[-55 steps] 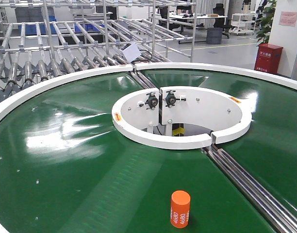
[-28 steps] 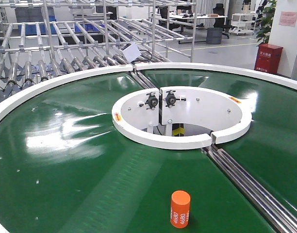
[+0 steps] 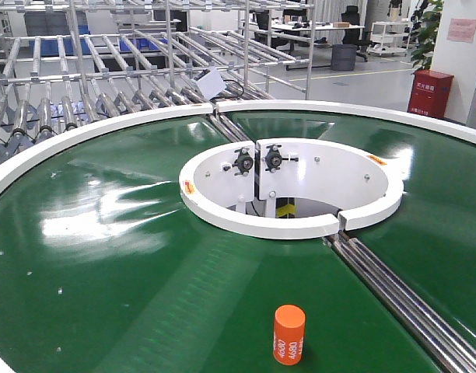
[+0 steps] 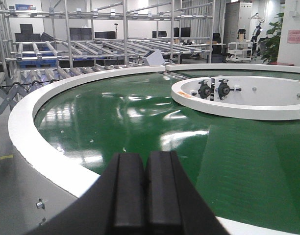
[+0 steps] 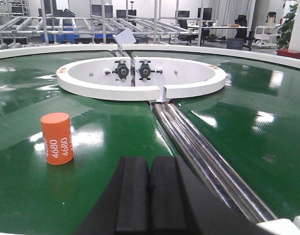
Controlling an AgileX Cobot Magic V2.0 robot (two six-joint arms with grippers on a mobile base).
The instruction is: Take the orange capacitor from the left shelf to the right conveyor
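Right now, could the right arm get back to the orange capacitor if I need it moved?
Probably yes. The orange capacitor stands upright on the green belt, ahead and to the left of the right gripper, with bare belt between them. The gripper is shut, so it would need to open first.

Beyond the far rim we see bare steel roller racks [image 3: 106, 74] holding blue plastic bins [image 3: 141, 44]. A red metal cabinet [image 3: 429, 92] stands on the grey floor at right, with office desks [image 3: 316, 29] and black chairs [image 3: 351, 17] behind.
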